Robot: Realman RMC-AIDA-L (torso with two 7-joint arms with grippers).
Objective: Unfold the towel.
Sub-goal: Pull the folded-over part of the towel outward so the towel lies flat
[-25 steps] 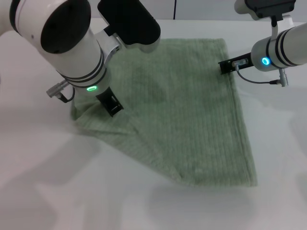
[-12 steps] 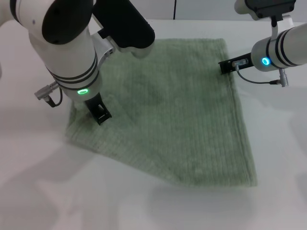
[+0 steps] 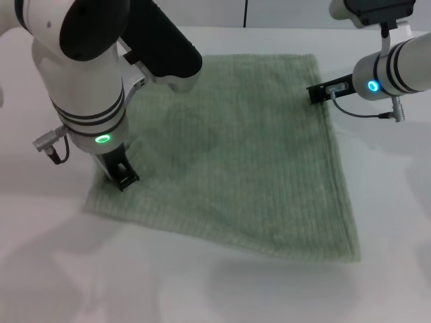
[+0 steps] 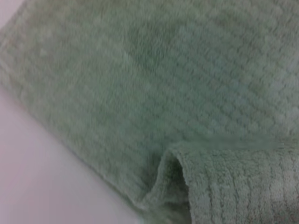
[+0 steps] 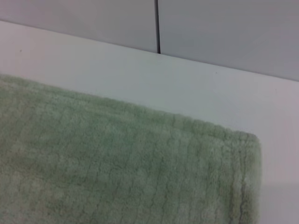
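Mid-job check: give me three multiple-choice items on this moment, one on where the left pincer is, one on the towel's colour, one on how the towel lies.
1. Where is the left pincer?
A. At the towel's near-left corner
B. At the towel's far-right edge
C. Off the table

2. What colour is the towel?
A. Dark blue
B. Pale sage green
C. Red

3. How does the towel lie?
A. Rolled into a tube
B. Hanging in the air
C. Spread nearly flat on the table

Key:
1 A: the left pincer is down at the near-left corner; the right pincer is at the far-right edge.
2 B: the towel is pale sage green in every view.
3 C: it lies spread on the white table, with one small fold at its edge in the left wrist view.
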